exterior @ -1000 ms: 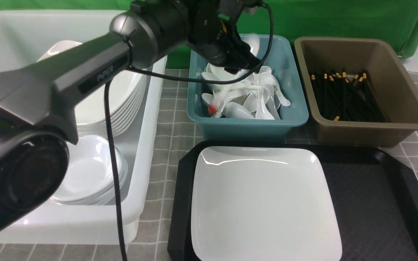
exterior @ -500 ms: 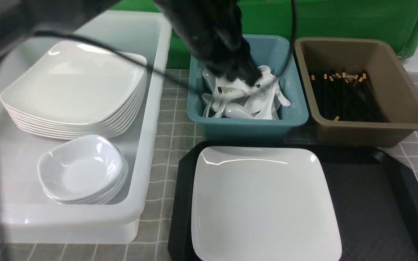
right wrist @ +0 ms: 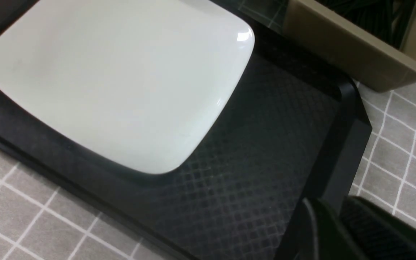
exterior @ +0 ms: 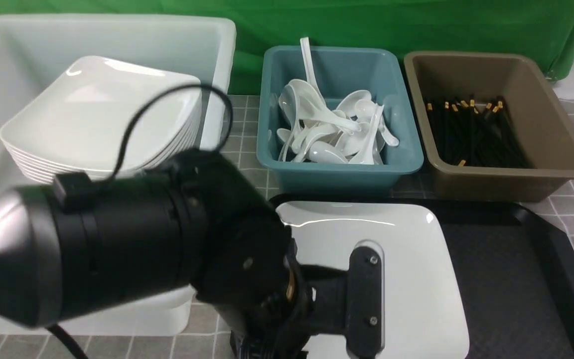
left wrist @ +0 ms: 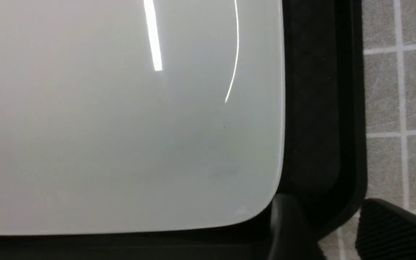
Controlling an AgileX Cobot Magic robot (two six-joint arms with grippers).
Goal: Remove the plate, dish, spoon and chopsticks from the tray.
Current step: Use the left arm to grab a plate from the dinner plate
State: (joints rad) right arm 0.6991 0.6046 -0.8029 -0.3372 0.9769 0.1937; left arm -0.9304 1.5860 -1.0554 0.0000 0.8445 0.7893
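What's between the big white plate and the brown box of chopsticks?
Just bare black tray and its rim lie between the plate and the brown box; the right wrist view shows it.

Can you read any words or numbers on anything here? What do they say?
None can be read. No word, number or label shows on the plate, the tray, the white tub, the teal tub, the brown tub or the left arm.

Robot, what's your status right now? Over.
Left tool open above plate corner. Right tool near tray rim, state unclear. Plate alone on tray, nothing blocking.
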